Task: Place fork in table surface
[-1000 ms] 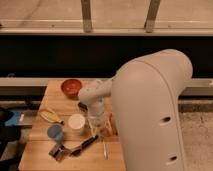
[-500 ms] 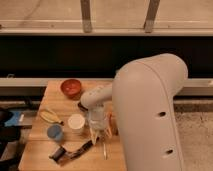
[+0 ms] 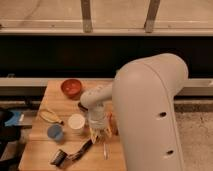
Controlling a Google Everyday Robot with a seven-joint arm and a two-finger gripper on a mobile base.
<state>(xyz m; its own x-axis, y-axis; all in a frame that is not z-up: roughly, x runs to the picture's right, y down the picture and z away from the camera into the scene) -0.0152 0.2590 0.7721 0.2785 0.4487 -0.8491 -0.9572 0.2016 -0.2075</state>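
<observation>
Hanging low over the near right part of the table (image 3: pixel 52 100), the gripper (image 3: pixel 98 134) points down at the wood, at the end of the white arm (image 3: pixel 150 110). The arm is very big in this view and it covers the right side of the table. The gripper is partly open, with its fingers apart.

Just near of the gripper, a little to the right, the fork (image 3: pixel 105 150) lies flat on the table, close to the near edge. It is a thin silver line and its length runs from far to near. If the gripper touches the top end of the fork, I cannot tell.

To the right of the gripper, just beside it, there is an orange object (image 3: pixel 113 124), half hidden by the arm. To the left of the fork lies a black-handled tool (image 3: pixel 74 153), in a slanted position, near the front edge.

Left of the gripper a white cup (image 3: pixel 76 122) stands upright, and a blue cup (image 3: pixel 55 132) stands further left and nearer. A banana (image 3: pixel 50 116) lies at the left side. A red bowl (image 3: pixel 71 88) stands at the far side of the table, well apart from the fork.
</observation>
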